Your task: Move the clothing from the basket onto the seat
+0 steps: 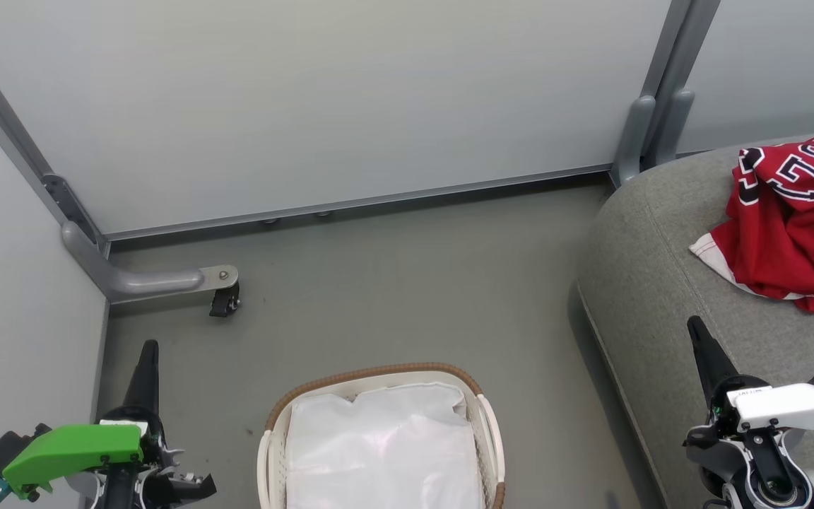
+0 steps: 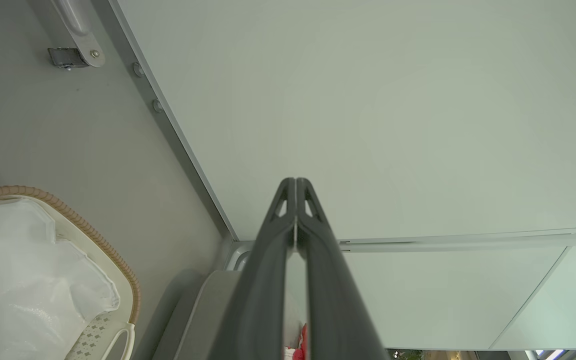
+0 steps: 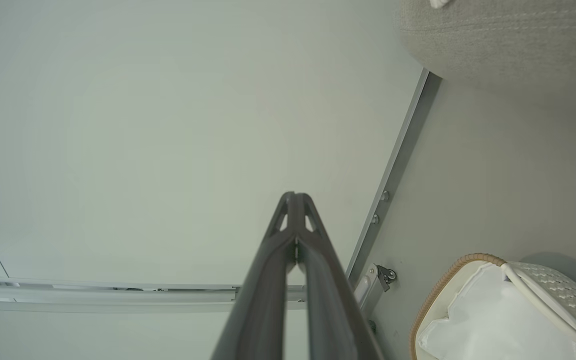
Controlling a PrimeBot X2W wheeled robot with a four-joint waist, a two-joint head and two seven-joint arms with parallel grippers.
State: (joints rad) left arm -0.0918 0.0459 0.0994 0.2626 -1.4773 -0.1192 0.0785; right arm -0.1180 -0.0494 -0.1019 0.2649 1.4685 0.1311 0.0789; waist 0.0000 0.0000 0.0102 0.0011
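Head view: your red basketball clothing (image 1: 795,226) lies crumpled on the large grey fabric seat (image 1: 661,283), ahead-right of the right pincer (image 1: 695,325). The white oval basket with brown woven rim (image 1: 273,452) sits between it and the left pincer (image 1: 150,346). Left wrist view: left pincer pressed together, basket leftward. Right wrist view: right pincer pressed together too.

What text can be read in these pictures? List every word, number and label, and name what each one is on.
"BULLS": big black-and-white block letters on the red jersey lying on the seat. They are upside down, creased and cut off by the picture's edge, so only partly clear.
Small dark print on the white wrist cover behind the right claw: too small to read.
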